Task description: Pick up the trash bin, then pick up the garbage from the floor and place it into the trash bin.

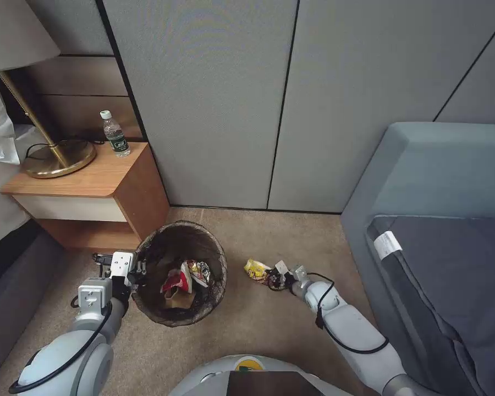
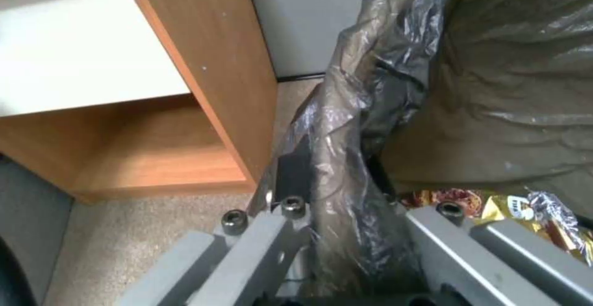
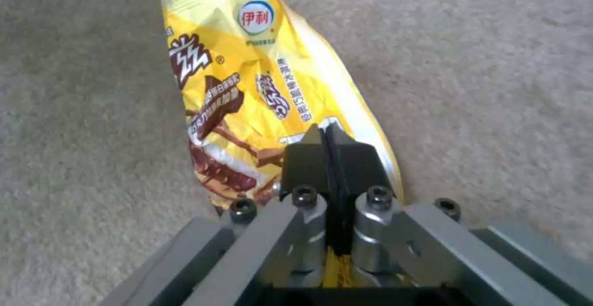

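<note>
My right gripper (image 3: 327,143), low in the right wrist view, has its dark pads pressed together on the edge of the crinkled yellow foil snack wrapper (image 3: 247,97), which fans out from the pinch toward the upper left of that frame, over the beige carpet (image 3: 494,65). In the head view the same wrapper (image 1: 257,269) sits just right of centre, low over the floor, with my right gripper (image 1: 280,278) beside it.

My left gripper (image 2: 346,222), at the bottom of the left wrist view, straddles the small round bin lined with a dark brown-black plastic bag (image 2: 364,111); one finger sits outside the folded rim and one inside, closed onto it. In the head view the bin (image 1: 148,250) is left of centre, between my two arms, and my left gripper (image 1: 132,272) is at its left rim.

I judge the task well advanced: the bin is in hand, and it already holds a red-and-white carton (image 1: 176,281), a silver-and-red wrapper (image 1: 199,271) and a tan paper bag (image 1: 180,298). The yellow wrapper is gripped but not yet in the bin, and I see no other litter on the carpet.

The wrapper carries a round white badge with red Chinese characters, seemingly 伊利, plus larger brown lettering and small lines I cannot read.

At upper left, a clear water bottle with a green label (image 1: 115,135) stands on the wooden bedside table (image 1: 88,176); its label is illegible.
</note>
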`<state>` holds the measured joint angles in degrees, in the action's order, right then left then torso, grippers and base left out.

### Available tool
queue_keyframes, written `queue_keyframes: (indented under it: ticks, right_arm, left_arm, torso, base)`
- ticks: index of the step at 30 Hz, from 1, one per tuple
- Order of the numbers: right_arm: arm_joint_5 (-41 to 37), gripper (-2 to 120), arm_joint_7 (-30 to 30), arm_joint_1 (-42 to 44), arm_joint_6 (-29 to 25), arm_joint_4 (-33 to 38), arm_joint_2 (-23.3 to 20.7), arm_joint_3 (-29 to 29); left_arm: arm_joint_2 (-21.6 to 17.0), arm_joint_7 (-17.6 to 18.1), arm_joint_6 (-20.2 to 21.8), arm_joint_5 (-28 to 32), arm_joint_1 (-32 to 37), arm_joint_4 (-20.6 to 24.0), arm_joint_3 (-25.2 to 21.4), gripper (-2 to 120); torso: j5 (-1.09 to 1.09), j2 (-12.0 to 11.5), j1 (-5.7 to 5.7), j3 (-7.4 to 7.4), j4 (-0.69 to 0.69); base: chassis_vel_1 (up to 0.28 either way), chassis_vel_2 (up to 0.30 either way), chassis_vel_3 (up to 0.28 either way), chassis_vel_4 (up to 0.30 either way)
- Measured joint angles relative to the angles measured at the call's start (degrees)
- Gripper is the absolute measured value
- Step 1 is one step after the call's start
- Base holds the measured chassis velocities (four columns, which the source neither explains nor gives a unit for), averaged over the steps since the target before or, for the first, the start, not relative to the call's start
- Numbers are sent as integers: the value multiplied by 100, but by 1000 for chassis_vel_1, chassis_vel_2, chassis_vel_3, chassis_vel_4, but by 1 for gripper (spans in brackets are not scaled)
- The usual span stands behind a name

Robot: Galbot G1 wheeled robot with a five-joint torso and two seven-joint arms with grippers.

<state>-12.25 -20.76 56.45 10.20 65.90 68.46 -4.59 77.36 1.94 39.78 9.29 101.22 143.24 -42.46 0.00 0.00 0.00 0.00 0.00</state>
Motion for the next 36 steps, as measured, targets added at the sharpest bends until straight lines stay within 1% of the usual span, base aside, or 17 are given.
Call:
queue_keyframes:
  ticks: [3,6,7,10,11,12,16,21,23,25,28,29,33,34,36]
  right_arm:
    - [1,0,1,38,-1,83,-26,-80]
    - [-17,0,32,150,-1,429,-128,-195]
    - [-17,0,32,150,-1,429,-128,-195]
    - [-126,0,113,358,40,1077,-365,-315]
    - [-159,0,129,410,60,1225,-421,-337]
    - [-159,0,129,410,60,1225,-421,-337]
    - [-349,0,232,663,153,1923,-663,-459]
    - [-437,0,293,792,203,2275,-763,-551]
    - [-564,0,356,943,276,2685,-853,-687]
    - [-596,0,364,990,293,2787,-882,-732]
    - [-725,0,409,1261,390,3482,-1047,-1014]
    - [-725,0,409,1261,390,3482,-1047,-1014]
    - [-1046,0,495,1415,646,4266,-1184,-1354]
    - [-1046,0,495,1415,646,4266,-1184,-1354]
    - [-1201,0,514,1412,741,4601,-1243,-1512]
  left_arm:
    - [0,0,1,-1,24,0,0,3]
    - [-1,-1,2,-11,45,0,12,3]
    - [-1,-1,2,-11,45,0,12,3]
    - [15,-6,2,-43,60,0,48,3]
    - [16,-7,2,-49,65,0,53,3]
    - [16,-7,2,-49,65,0,53,3]
    - [2,-12,0,-58,83,0,57,3]
    - [-15,-13,-1,-55,96,0,50,3]
    - [-23,-16,-2,-53,107,0,49,3]
    - [-25,-16,-3,-53,108,0,49,3]
    - [-77,-17,-3,-30,99,0,40,3]
    - [-77,-17,-3,-30,99,0,40,3]
    - [-117,-12,-4,42,48,0,39,3]
    - [-117,-12,-4,42,48,0,39,3]
    - [-136,-11,-2,71,17,0,48,3]
  torso:
    - [1,0,0,0,0]
    - [1,0,0,0,1]
    - [1,0,0,0,1]
    - [0,0,0,0,0]
    - [1,0,0,0,0]
    - [1,0,0,0,0]
    - [1,0,0,0,1]
    - [1,0,0,0,0]
    - [1,0,0,0,1]
    - [1,0,0,0,1]
    - [0,0,0,0,0]
    - [0,0,0,0,0]
    - [0,0,0,0,0]
    - [0,0,0,0,0]
    - [0,0,0,0,0]
  base:
    - [0,0,0,0]
    - [0,0,0,0]
    - [0,0,0,0]
    - [0,0,0,0]
    - [0,0,0,0]
    - [0,0,0,0]
    - [0,0,0,0]
    - [0,0,0,0]
    - [0,0,0,0]
    - [0,0,0,0]
    - [0,0,0,0]
    - [0,0,0,0]
    - [0,0,0,0]
    - [0,0,0,0]
    - [0,0,0,0]
